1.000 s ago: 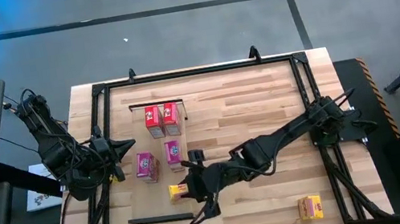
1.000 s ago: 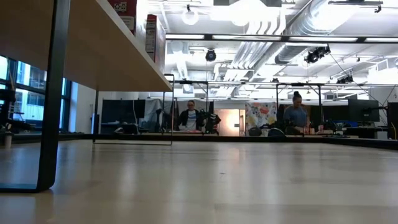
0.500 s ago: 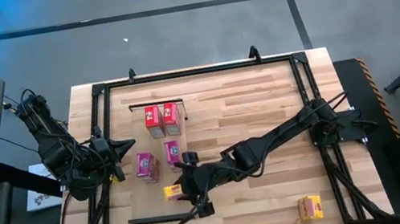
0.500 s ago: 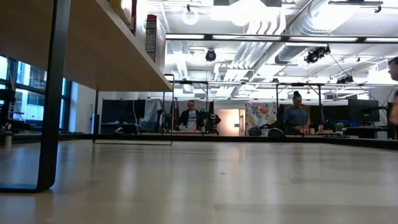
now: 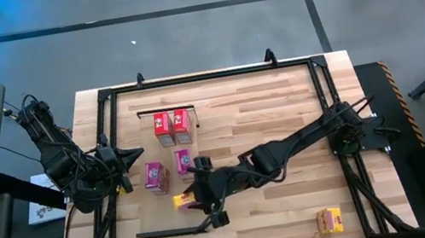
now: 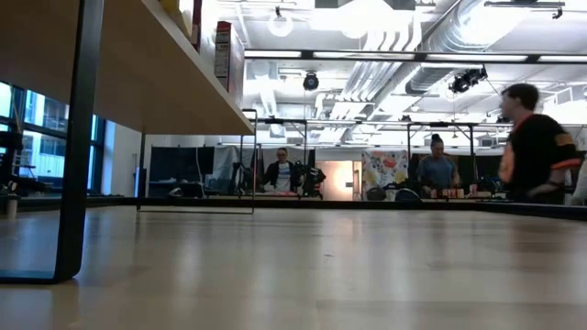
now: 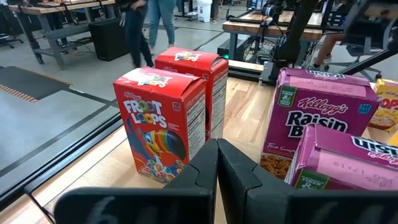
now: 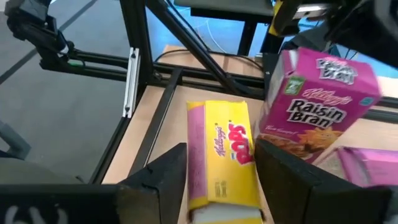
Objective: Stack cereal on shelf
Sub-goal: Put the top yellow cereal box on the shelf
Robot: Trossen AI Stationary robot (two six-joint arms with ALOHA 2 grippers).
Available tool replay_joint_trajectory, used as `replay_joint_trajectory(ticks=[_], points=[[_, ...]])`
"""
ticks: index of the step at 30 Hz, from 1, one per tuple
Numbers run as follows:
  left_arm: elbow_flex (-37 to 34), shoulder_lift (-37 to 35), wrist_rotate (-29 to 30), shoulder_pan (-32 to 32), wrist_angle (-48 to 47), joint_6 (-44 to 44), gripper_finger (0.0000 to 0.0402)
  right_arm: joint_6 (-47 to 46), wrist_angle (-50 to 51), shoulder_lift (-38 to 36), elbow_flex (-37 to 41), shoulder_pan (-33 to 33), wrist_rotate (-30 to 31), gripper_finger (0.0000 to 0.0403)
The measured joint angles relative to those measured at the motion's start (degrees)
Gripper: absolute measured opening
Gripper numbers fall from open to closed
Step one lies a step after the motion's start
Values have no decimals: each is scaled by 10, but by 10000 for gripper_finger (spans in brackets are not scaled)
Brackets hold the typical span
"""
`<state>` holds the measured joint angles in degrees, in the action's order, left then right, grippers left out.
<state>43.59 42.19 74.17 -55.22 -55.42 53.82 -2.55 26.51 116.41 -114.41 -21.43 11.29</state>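
Yellow box (image 8: 225, 154) between right gripper's part-open fingers on shelf (image 5: 220, 113); left gripper (image 7: 217, 168) closed (people (image 6: 532, 142) seen behind).

The yellow rectangular cardboard cereal box (image 8: 225, 155) and the red printed cardboard cereal box (image 7: 160, 127) have smooth, lightly glossy printed faces, as does the magenta cardboard cereal box (image 8: 317, 106). The striped pale wooden worktop (image 5: 264, 115) is smooth with a satin sheen, framed by thin matt black metal rails (image 5: 205, 77). The right arm's dark plastic hand (image 8: 219, 171) has a matt finish.
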Motion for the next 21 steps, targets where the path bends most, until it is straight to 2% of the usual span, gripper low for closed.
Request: replay_joint_trajectory(ticks=[13, 18, 21], points=[[0, 0, 0, 0, 0, 0, 0, 0, 92, -69, 0, -6, -5, 177], [0, 0, 0, 0, 0, 0, 0, -5, 146, -72, 0, -25, -7, 176], [0, 0, -3, 0, 0, 0, 0, -30, 182, -72, 12, -35, 11, 167]])
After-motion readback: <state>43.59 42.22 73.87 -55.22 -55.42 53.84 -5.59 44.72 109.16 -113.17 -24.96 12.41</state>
